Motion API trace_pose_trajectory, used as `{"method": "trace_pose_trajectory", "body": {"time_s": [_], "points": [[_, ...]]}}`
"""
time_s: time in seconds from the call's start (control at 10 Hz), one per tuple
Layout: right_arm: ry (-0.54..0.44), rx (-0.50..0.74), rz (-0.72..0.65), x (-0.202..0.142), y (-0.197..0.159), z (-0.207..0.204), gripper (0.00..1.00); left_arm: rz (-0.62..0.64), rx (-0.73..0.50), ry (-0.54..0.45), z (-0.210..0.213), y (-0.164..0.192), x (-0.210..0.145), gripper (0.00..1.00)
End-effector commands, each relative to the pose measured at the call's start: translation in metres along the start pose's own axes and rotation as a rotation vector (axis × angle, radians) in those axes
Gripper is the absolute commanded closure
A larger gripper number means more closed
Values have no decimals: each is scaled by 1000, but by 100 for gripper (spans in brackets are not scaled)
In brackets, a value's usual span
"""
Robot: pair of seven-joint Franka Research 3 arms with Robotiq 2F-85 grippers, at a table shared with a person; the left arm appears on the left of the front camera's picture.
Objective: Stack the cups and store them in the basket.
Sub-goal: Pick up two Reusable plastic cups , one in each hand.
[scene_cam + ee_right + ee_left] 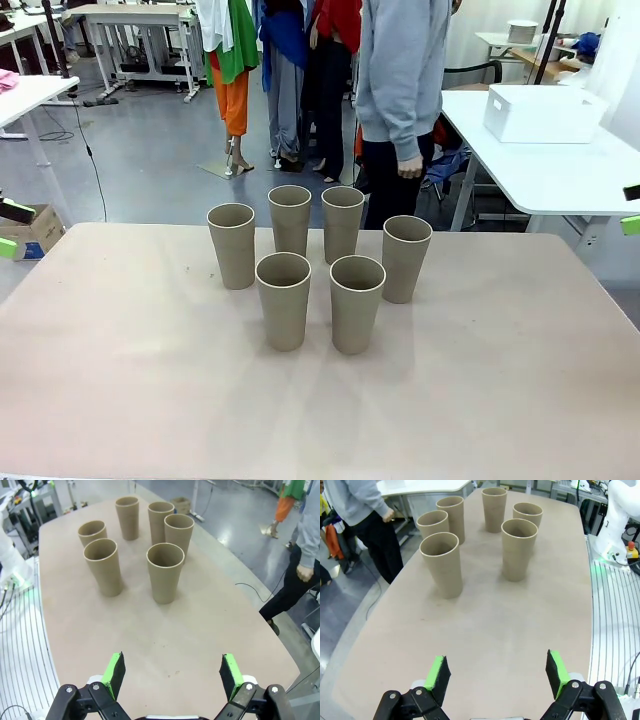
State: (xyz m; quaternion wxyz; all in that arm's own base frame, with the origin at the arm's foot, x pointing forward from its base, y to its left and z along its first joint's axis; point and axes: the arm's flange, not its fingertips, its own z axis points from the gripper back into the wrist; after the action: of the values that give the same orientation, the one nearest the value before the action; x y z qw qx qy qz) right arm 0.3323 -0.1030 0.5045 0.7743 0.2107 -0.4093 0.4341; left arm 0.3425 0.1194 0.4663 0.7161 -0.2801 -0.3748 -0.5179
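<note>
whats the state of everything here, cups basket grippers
cups: all six upright on the table, open end up, unstacked, none in the basket
basket: upright on a separate white table at the far right, inside hidden
left gripper: open, holding nothing, short of the cups
right gripper: open, holding nothing, short of the cups

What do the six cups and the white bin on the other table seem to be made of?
The cups: probably paper or a similar fibre, matte tan-brown, with no shine, thin walls and rolled rims. The white bin: likely plastic, with smooth solid walls and rounded corners, but it is too far off to be sure.
</note>
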Motion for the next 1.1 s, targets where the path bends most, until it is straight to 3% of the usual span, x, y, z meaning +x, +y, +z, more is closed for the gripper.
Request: {"method": "trace_pose_trajectory", "body": {"time_s": [0.0,1.0], "points": [[-26,5,23,1,-4,1,0,-15,0,-23,0,0,-1,0],[-26,5,23,1,-4,1,0,-15,0,-23,0,0,-1,0]]}}
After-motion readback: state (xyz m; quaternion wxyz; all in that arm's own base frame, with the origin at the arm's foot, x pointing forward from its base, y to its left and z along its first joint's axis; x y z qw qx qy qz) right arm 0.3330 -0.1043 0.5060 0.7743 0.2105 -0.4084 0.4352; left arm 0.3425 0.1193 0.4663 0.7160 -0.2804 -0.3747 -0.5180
